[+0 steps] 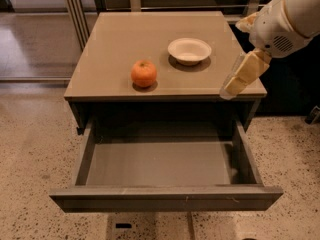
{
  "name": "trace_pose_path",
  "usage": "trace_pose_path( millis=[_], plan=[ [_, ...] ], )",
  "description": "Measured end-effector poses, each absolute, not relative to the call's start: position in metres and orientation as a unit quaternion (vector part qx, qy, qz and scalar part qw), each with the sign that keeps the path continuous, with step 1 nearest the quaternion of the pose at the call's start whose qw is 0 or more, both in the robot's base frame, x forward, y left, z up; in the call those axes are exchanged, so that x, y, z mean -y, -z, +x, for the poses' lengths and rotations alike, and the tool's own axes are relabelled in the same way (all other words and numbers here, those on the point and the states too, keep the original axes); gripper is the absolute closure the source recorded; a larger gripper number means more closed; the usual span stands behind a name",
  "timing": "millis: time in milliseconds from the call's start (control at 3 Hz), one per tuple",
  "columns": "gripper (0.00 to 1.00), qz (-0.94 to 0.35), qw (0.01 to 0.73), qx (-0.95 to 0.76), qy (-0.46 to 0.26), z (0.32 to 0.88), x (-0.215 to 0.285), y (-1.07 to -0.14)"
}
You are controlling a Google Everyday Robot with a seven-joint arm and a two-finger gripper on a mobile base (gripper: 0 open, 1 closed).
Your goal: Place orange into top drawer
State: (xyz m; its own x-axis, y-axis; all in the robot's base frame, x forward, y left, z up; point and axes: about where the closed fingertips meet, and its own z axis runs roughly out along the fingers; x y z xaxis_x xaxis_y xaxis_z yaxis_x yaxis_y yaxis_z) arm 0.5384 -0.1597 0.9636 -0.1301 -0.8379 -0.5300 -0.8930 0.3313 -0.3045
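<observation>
The orange (144, 73) sits on the cabinet top (115, 44), near its front edge and left of centre. The top drawer (162, 164) is pulled fully out below it, and its smooth grey floor is bare. My gripper (241, 76) hangs from the white arm (285, 19) at the right, above the cabinet top's front right corner. It holds nothing that I can see and is well to the right of the orange.
A shallow cream-white bowl (189, 50) stands on the cabinet top, behind and to the right of the orange. Speckled floor (30, 174) surrounds the cabinet. Metal frame legs (75, 14) stand at the back left.
</observation>
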Motion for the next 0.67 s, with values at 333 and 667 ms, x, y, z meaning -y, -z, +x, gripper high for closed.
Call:
trace_pose_path(
  millis=[333, 667],
  plan=[
    [0.00, -0.556, 0.387, -0.727, -0.112, 0.573, 0.129, -0.953],
    [0.00, -0.547, 0.405, -0.719, -0.142, 0.580, 0.115, -0.951]
  ],
)
